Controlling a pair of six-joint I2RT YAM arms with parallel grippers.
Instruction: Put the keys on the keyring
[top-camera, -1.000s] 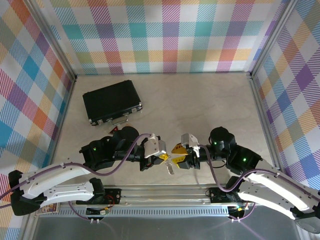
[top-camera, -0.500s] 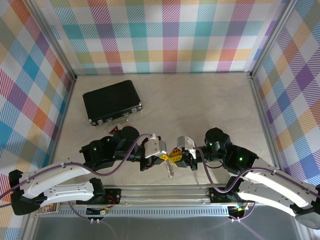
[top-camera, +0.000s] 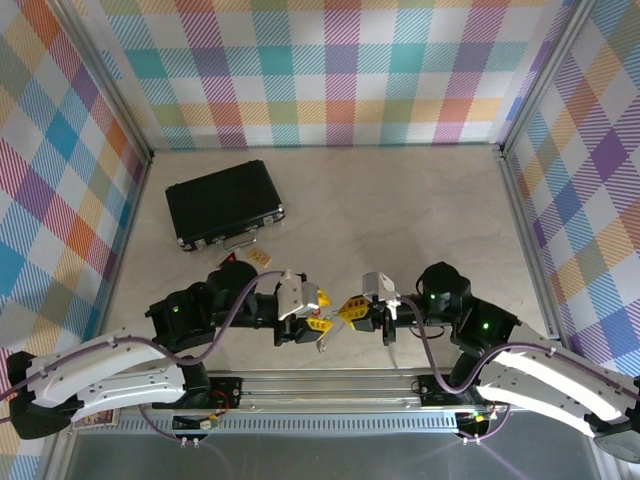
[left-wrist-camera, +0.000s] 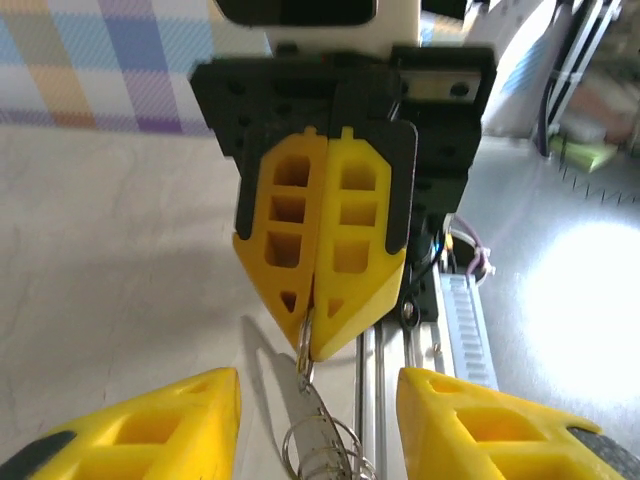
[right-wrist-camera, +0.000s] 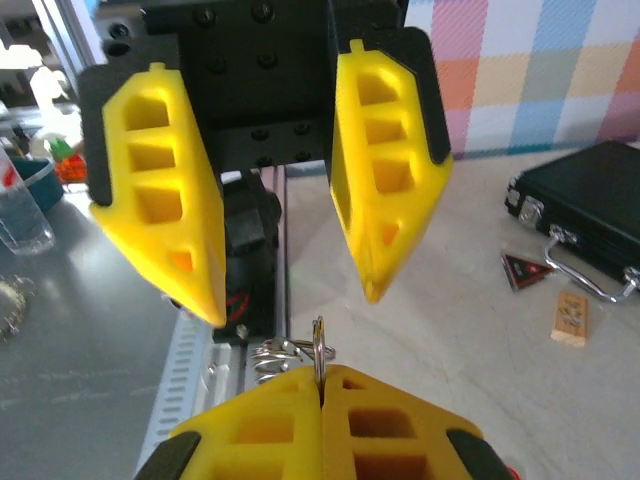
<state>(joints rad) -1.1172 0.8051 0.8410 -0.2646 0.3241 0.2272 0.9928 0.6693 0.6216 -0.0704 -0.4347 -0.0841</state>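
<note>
The keyring (top-camera: 326, 340) is a small bunch of silver metal rings hanging between my two grippers near the table's front edge. My right gripper (top-camera: 350, 309) is shut on one thin ring of it (right-wrist-camera: 318, 348), with the coiled rest (right-wrist-camera: 275, 358) hanging beside the pads. In the left wrist view the ring sticks out of the right gripper's closed tips (left-wrist-camera: 310, 335) and the bunch (left-wrist-camera: 320, 452) dangles below. My left gripper (top-camera: 319, 312) faces it, open, its fingers (left-wrist-camera: 150, 432) on either side of the bunch without touching. The keys are hidden.
A shut black case (top-camera: 224, 205) with a metal handle lies at the back left. In front of it lie a dark triangular tag (right-wrist-camera: 525, 270) and a tan rectangular tag (right-wrist-camera: 570, 316). The arms' metal base rail (top-camera: 320, 385) runs just in front of the grippers.
My right gripper has closed on the keyring's ring. My left gripper, shut on the bunch before, has opened, let go and drawn back slightly to the left. The bunch has shifted slightly left.
</note>
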